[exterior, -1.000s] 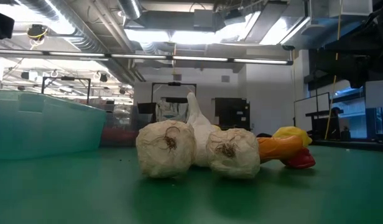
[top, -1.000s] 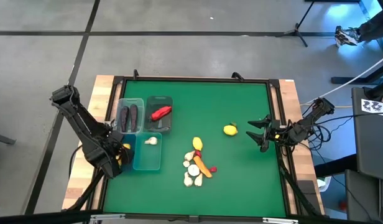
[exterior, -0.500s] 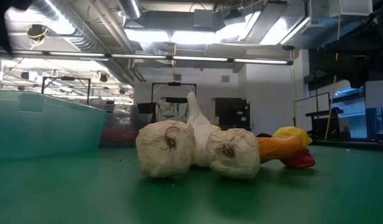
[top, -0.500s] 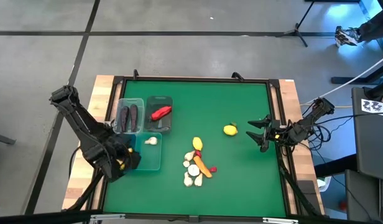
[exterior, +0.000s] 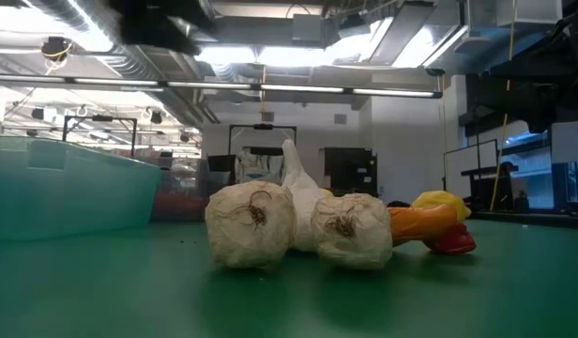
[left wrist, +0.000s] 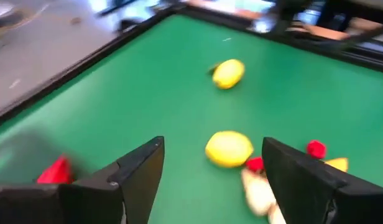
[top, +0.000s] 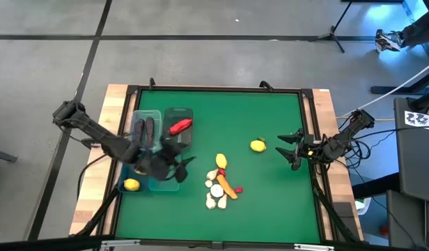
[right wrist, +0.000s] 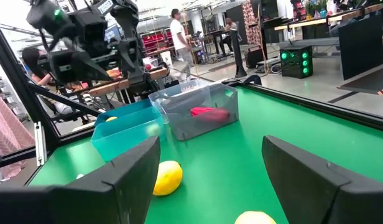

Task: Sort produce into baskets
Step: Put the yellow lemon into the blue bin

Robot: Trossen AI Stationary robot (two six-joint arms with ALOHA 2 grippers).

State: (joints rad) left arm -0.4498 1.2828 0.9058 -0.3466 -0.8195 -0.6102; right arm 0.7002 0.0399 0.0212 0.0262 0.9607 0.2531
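My green counter (top: 270, 209) holds four baskets (top: 149, 129) at its left side, so sorted produce stays clear of the unsorted pile (top: 220, 187) at centre. My left claw (top: 178, 162) hangs over the baskets, wide and empty, facing that pile. My right claw (top: 292, 148) waits wide beside a stray lemon (top: 258, 146).

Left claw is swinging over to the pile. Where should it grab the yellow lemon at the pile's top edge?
Grip the lemon across its rounded middle, coming straight down. It lies at the pile's far edge with open mat beyond; the open left claw should keep its fingers clear of the garlic.
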